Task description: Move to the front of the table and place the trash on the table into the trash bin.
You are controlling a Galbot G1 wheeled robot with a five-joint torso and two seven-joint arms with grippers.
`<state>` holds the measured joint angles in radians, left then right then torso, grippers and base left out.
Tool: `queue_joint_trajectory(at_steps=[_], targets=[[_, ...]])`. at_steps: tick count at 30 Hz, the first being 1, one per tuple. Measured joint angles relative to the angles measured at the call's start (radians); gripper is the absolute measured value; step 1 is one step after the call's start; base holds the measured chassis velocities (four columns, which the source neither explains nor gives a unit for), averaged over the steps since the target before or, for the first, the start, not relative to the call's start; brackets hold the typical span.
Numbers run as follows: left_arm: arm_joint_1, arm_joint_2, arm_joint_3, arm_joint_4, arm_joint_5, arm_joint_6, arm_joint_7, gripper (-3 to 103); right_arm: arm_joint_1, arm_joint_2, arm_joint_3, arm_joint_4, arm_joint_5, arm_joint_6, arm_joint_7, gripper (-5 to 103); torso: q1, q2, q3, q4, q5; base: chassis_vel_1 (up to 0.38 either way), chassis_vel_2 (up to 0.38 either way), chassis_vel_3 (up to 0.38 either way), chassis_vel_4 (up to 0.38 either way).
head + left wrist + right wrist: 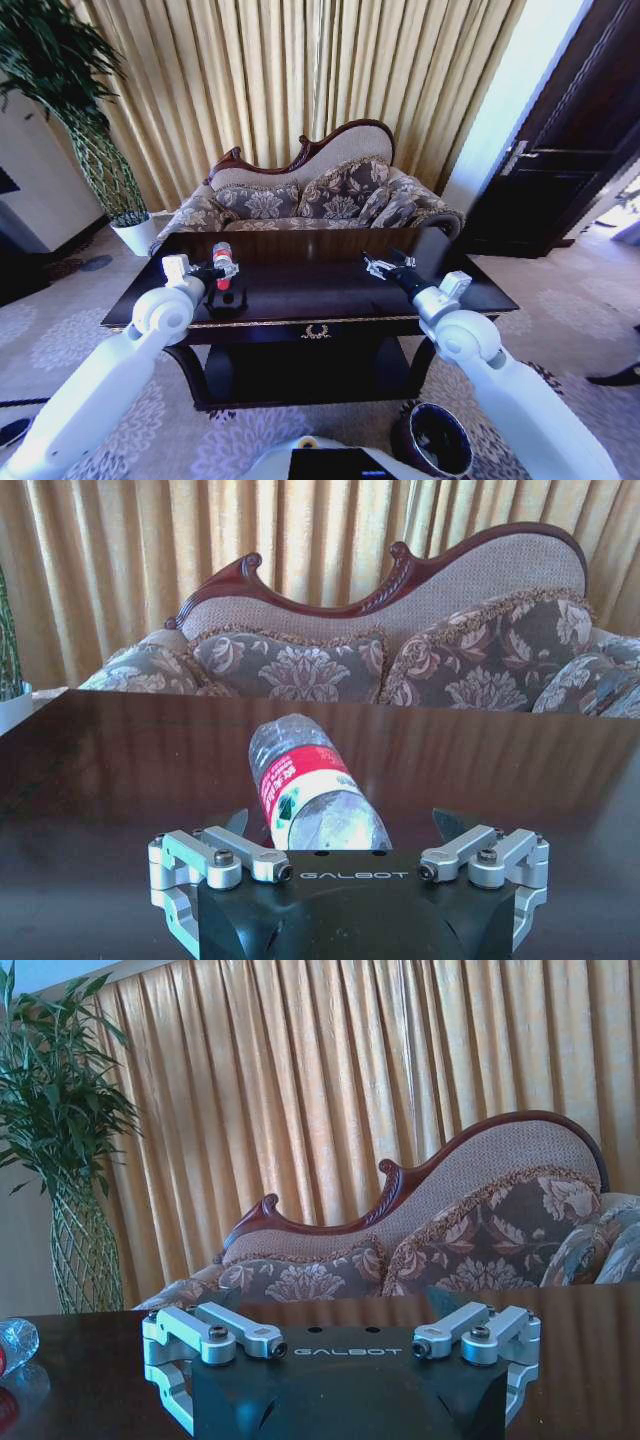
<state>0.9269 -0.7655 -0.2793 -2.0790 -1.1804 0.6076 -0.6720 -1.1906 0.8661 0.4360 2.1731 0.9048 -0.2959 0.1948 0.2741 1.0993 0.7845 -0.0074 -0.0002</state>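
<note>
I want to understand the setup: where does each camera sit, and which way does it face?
Head view: high on the robot, looking down at the dark glossy wooden table; both arms show.
Left wrist view: behind the open left gripper, facing the clear plastic bottle with red label and the floral sofa.
Right wrist view: behind the open right gripper, facing the sofa.
All views share table and sofa.

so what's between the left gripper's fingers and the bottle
Nothing: in the left wrist view the bottle lies between the open left gripper fingers, only bare table beside it.
</note>
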Motion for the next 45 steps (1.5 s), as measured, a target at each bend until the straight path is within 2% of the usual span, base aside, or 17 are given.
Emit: queue_joint_trajectory(at_steps=[20,23,26,27,29,30,32,33,35,36,39,40,43,45], targets=[[0.023,-0.022,-0.017,0.036,-0.002,0.010,0.003,100,-0.016,0.009,0.001,-0.001,-0.018,0.017,-0.003,100,0.000,0.000,0.000,0.0001,-0.0001,0.000,0.000,0.000,0.000],[0.022,-0.024,-0.013,0.036,-0.002,0.012,0.002,103,-0.016,0.009,0.003,-0.001,-0.018,0.019,-0.003,100,0.000,0.000,0.000,0.0000,-0.0001,0.000,0.000,0.000,0.000],[0.020,-0.024,-0.011,0.036,-0.004,0.013,0.000,85,-0.017,0.010,0.004,-0.006,-0.019,0.020,-0.002,100,0.000,0.000,0.000,0.0000,-0.0001,0.000,0.000,0.000,0.000],[0.020,-0.024,-0.011,0.036,-0.004,0.013,0.000,85,-0.017,0.010,0.004,-0.006,-0.019,0.020,-0.002,100,0.000,0.000,0.000,0.0000,-0.0001,0.000,0.000,0.000,0.000],[0.021,-0.021,-0.017,0.034,-0.004,0.013,0.001,74,-0.018,0.014,0.004,-0.011,-0.022,0.020,-0.001,100,0.000,0.000,0.000,0.0000,0.0000,0.000,0.000,0.000,0.000],[0.021,-0.021,-0.017,0.034,-0.004,0.013,0.001,74,-0.018,0.014,0.004,-0.011,-0.022,0.020,-0.001,100,0.000,0.000,0.000,0.0000,0.0000,0.000,0.000,0.000,0.000],[0.026,-0.019,-0.024,0.031,-0.004,0.012,0.003,63,-0.018,0.017,-0.001,-0.012,-0.025,0.020,-0.001,100,0.000,0.000,0.000,0.0000,0.0000,0.000,0.000,0.000,0.000],[0.026,-0.019,-0.024,0.031,-0.004,0.012,0.003,63,-0.018,0.017,-0.001,-0.012,-0.025,0.020,-0.001,100,0.000,0.000,0.000,0.0000,0.0000,0.000,0.000,0.000,0.000],[0.034,-0.019,-0.032,0.029,-0.004,0.010,0.007,53,-0.018,0.018,-0.001,-0.013,-0.026,0.020,-0.001,100,0.000,0.000,0.000,0.0000,-0.0001,0.000,0.000,0.000,0.000],[0.034,-0.019,-0.032,0.029,-0.004,0.010,0.007,53,-0.018,0.018,-0.001,-0.013,-0.026,0.020,-0.001,100,0.000,0.000,0.000,0.0000,-0.0001,0.000,0.000,0.000,0.000],[0.047,-0.017,-0.046,0.025,-0.003,0.008,0.020,41,-0.019,0.015,0.001,-0.013,-0.026,0.020,-0.001,100,0.000,0.000,0.000,0.0001,0.0000,0.000,0.000,0.000,0.000],[0.047,-0.017,-0.046,0.025,-0.003,0.008,0.020,41,-0.019,0.015,0.001,-0.013,-0.026,0.020,-0.001,100,0.000,0.000,0.000,0.0001,0.0000,0.000,0.000,0.000,0.000],[0.050,-0.016,-0.051,0.024,-0.003,0.007,0.023,32,-0.022,0.015,0.004,-0.012,-0.025,0.020,0.000,100,0.000,0.000,0.000,0.0000,-0.0001,0.000,0.000,0.000,0.000],[0.051,-0.015,-0.052,0.023,-0.003,0.006,0.023,32,-0.023,0.015,0.004,-0.012,-0.025,0.020,0.000,100,0.000,0.000,0.000,0.0000,-0.0001,0.000,0.000,0.000,0.000]])
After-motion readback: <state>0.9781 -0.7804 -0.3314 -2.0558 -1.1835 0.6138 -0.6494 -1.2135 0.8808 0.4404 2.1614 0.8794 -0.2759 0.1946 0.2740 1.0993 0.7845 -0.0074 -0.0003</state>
